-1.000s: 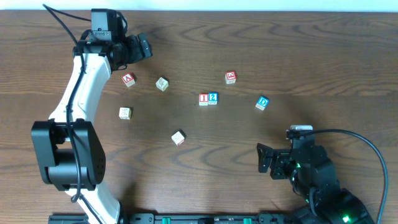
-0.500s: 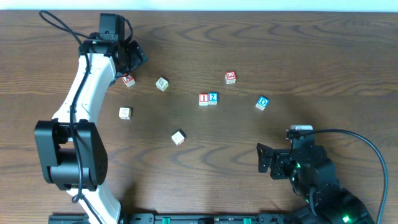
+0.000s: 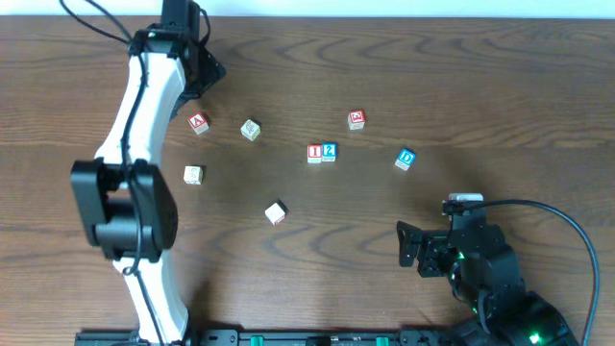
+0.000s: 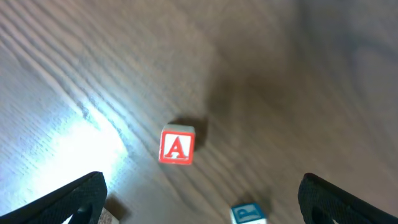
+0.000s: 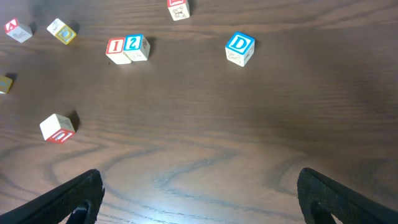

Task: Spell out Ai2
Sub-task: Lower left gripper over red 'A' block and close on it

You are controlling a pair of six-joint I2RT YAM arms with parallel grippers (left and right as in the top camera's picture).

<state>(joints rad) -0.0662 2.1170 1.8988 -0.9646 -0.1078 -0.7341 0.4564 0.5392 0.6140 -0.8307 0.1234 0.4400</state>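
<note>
Ai2 needs three wooden blocks, and two of them already sit together near the middle of the brown table (image 3: 500,77): the red I block (image 3: 314,153) touches the blue 2 block (image 3: 330,151) on its right. The left arm (image 3: 144,106) is what has changed. Half a second ago its head hung low, right over the third letter; now it has drawn back toward the far edge. The left claw (image 3: 202,69) hangs above and just beyond that block, its jaws spread wide with nothing between them. The right claw (image 3: 411,245) has not stirred and sits parked near the front right corner, also wide open and empty. The A block (image 3: 198,122) lies where it lay a second ago, well apart to the left of the pair, so no grasp seems to have been made. It looks as if it must still be fetched and set against the I. From the left wrist it shows clearly: a small cube lying flat, with pale wooden sides. Its top face is white with a red border and a red A, turned a little askew. A blue D block (image 3: 405,159) stands off to the right, not needed.
</note>
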